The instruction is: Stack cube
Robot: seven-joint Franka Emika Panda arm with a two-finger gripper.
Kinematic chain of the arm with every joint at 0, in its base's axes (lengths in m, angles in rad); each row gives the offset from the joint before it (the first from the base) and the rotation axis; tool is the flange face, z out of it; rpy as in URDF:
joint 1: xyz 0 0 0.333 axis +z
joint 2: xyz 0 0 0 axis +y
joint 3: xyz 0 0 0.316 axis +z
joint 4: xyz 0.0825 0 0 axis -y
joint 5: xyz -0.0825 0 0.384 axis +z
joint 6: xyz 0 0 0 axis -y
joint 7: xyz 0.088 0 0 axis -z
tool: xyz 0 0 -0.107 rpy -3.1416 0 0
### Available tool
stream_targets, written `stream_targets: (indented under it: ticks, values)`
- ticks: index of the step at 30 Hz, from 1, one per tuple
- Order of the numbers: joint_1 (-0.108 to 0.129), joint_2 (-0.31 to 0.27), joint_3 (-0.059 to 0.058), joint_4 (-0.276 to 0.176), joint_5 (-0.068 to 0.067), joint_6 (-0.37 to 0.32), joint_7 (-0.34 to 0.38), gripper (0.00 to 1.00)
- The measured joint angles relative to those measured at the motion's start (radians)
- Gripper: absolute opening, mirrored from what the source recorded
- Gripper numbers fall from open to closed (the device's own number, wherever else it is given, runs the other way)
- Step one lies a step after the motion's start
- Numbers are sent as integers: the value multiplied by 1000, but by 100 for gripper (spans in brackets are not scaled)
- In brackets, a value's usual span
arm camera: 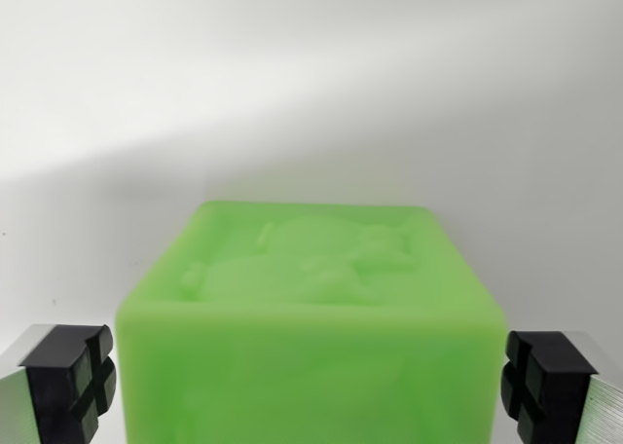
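A bright green cube (310,317) with a raised relief figure on its top face fills the lower middle of the wrist view, resting on a white surface (311,93). My gripper (310,384) straddles it, open. The left black fingertip pad (68,378) stands just off the cube's left side, and the right fingertip pad (543,381) sits just off its right side. A narrow gap shows on each side, so neither pad touches the cube. The cube's lower part runs out of the frame.
Only the plain white surface with a soft shadow band lies behind the cube.
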State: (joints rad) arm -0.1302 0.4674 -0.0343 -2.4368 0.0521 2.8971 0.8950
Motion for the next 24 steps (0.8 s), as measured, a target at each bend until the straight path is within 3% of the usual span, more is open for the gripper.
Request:
stream_targets:
  ticks: [2,3,24]
  values:
    - [-1,5,1,1,0,4,0,100]
    - [-1,6,1,1,0,6,0,0]
    - [-2,7,2,2,0,7,0,0]
